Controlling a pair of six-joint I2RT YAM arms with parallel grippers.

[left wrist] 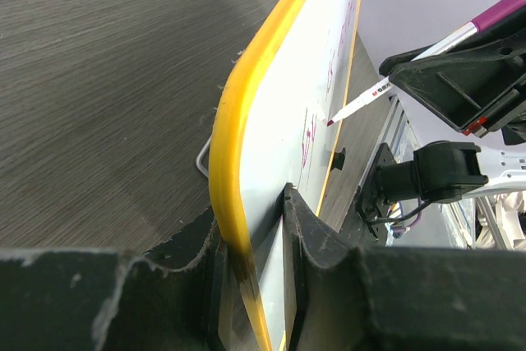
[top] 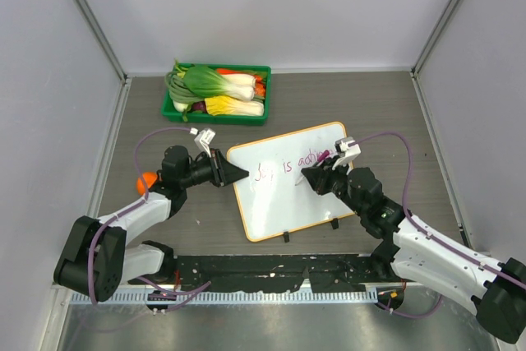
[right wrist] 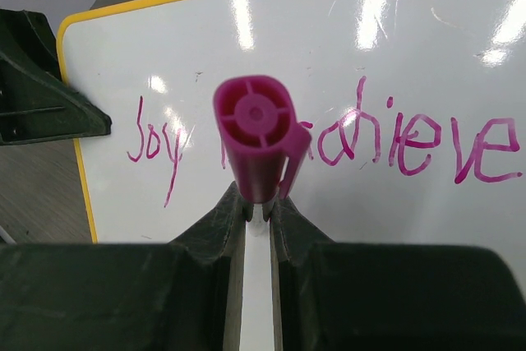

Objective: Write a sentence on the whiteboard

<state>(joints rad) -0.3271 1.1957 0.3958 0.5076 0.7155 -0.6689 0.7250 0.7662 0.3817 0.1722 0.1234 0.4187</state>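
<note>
The whiteboard, white with an orange-yellow rim, lies tilted at the table's middle. The sentence on it reads "Joy is achieve" in purple-pink in one line. My left gripper is shut on the board's left edge, seen edge-on in the left wrist view, with the jaws on either side of the rim. My right gripper is shut on a magenta marker just below the writing. The marker's tip is at the board's surface.
A green tray of vegetables stands at the back, left of centre. An orange ball lies by the left arm. The board's two black feet face the near edge. Grey walls close in the table on three sides.
</note>
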